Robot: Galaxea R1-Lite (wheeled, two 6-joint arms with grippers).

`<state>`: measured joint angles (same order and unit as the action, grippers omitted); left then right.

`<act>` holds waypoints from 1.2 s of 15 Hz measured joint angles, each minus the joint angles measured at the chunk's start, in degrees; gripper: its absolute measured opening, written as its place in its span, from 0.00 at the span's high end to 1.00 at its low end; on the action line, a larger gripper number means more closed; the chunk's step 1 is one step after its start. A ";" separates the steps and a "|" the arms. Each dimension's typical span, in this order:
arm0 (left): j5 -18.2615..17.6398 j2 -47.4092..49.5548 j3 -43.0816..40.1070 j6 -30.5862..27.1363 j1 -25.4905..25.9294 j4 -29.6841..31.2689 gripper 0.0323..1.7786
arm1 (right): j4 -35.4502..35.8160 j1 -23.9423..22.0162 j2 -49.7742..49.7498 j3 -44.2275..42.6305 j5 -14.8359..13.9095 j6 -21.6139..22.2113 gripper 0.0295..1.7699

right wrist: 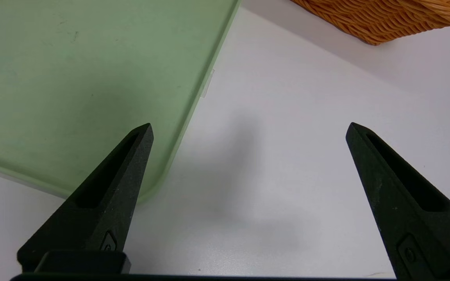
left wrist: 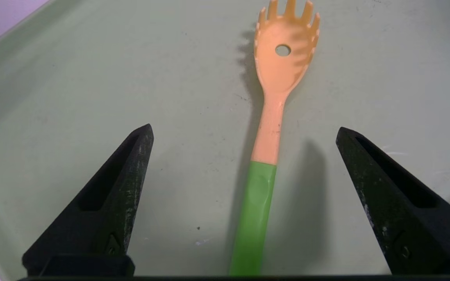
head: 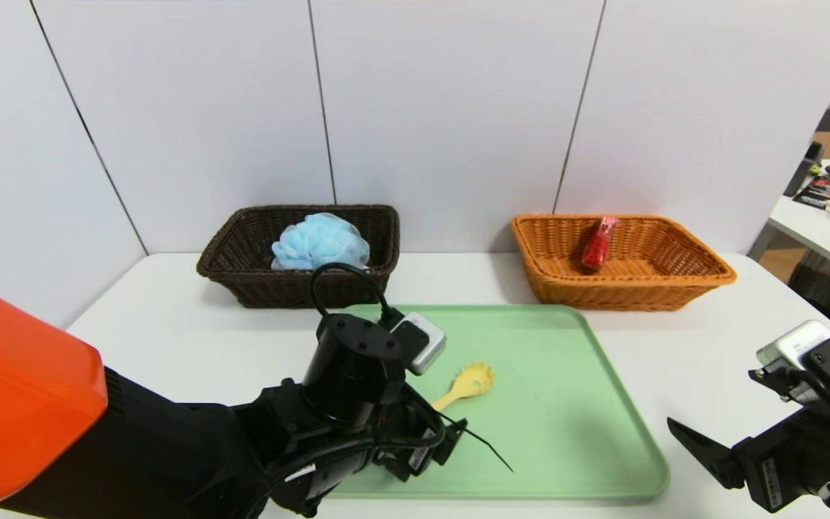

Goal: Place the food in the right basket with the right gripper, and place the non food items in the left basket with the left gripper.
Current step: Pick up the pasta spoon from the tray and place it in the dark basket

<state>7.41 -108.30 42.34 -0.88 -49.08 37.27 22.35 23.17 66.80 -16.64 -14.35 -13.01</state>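
Loofah (head: 320, 241) and snack (head: 597, 244) are binned; your left gripper (left wrist: 244, 132) is spread around the last item, the pasta spoon (left wrist: 274, 117); right gripper (right wrist: 248, 130) idles spread.

I'm seeing a pale green tray (head: 573, 404) carrying a spoon (left wrist: 272, 117) with an orange head and bright green handle. I'm looking at a dark brown basket (head: 242, 277) holding a light blue puff (head: 320, 241), and an orange basket (head: 681, 281) holding a red packet (head: 597, 244).
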 joint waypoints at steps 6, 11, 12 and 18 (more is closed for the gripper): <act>-0.04 -1.65 -0.45 1.65 0.38 -0.50 0.06 | 0.00 0.13 0.00 0.00 0.00 -0.07 0.04; -0.04 -1.90 -0.67 2.04 0.40 -0.52 0.10 | 0.02 0.17 -0.02 0.05 0.00 -0.07 0.04; -0.02 -1.93 -0.72 2.02 0.38 -0.56 0.20 | 0.02 0.17 -0.02 0.05 0.02 -0.11 0.04; -0.02 -1.95 -0.85 2.39 0.27 -0.56 0.57 | 0.02 0.17 -0.02 0.07 0.00 0.00 0.04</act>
<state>7.39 -110.25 41.48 1.51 -48.81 36.71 22.37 23.34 66.78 -16.57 -14.35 -13.01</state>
